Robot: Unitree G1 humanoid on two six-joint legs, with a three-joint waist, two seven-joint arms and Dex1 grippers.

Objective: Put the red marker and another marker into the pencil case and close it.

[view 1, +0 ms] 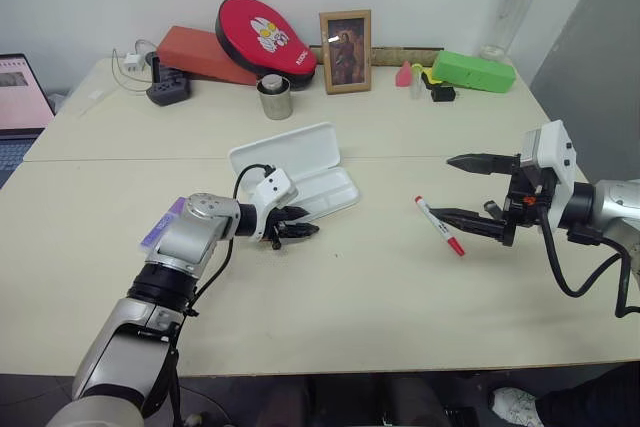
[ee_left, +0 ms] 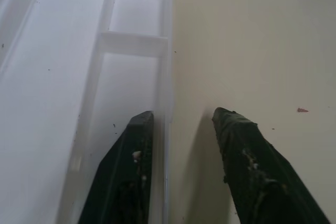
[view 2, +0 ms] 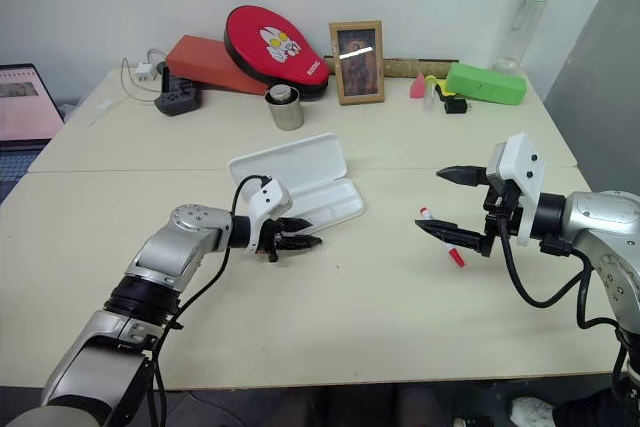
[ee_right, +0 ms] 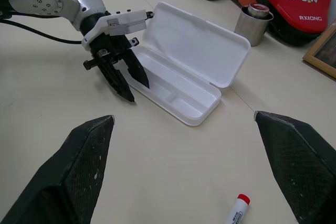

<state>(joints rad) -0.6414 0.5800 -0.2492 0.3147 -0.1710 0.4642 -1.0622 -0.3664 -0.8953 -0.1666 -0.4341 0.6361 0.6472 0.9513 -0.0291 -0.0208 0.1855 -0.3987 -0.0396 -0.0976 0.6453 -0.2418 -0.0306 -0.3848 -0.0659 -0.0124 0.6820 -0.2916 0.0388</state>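
The pencil case lies open and empty with the left gripper (jaws partly spread, straddling its near wall) bracing it, while the red marker, at the case's four o'clock, remains to be grasped by the wide-spread right gripper.

Left gripper at open pencil case's near rim, jaws seemingly straddling it, nothing held.

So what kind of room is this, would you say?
Probably an office or lab desk: pale tables pushed against a wall, a laptop at one end, a power strip with cables, and a framed picture.
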